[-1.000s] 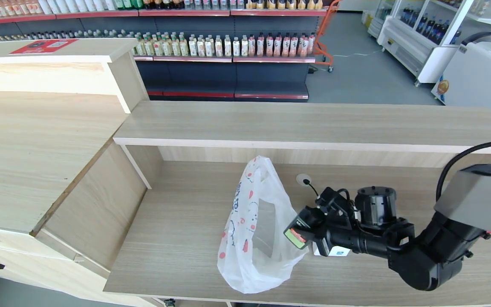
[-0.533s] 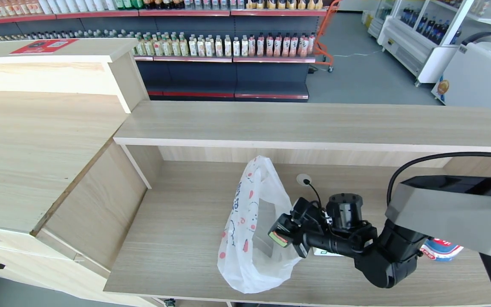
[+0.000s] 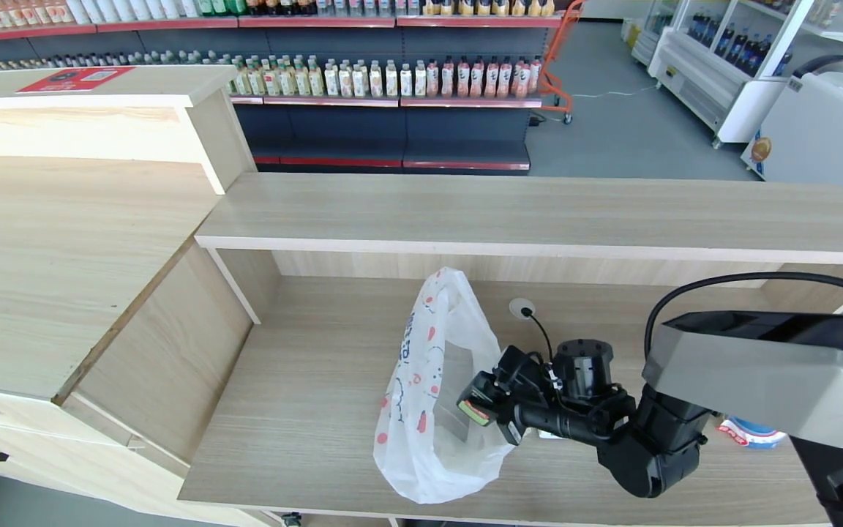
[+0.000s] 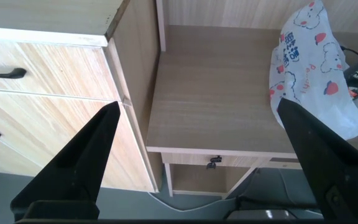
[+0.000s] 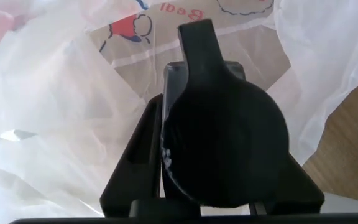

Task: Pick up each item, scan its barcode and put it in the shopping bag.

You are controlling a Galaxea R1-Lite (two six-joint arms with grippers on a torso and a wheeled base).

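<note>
Just ahead of the right pincer [image 3: 486,401], the shopping bag [image 3: 421,366] stands on the counter [image 3: 304,410]. The pincer grips a dark item [image 3: 474,412] against the bag's plastic. The left pincer [image 4: 197,104] spreads wide, well apart.

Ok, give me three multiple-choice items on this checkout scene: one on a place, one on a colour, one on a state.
1. The shopping bag stands: A on the lower counter; B on a chair; C on a hook.
2. The bag is: A black; B white with red and blue prints; C green.
3. The left gripper is: A shut on a bottle; B shut on the bag; C open.
A, it rests on the wood surface; B, prints show on white plastic; C, its fingers stand wide apart.
</note>
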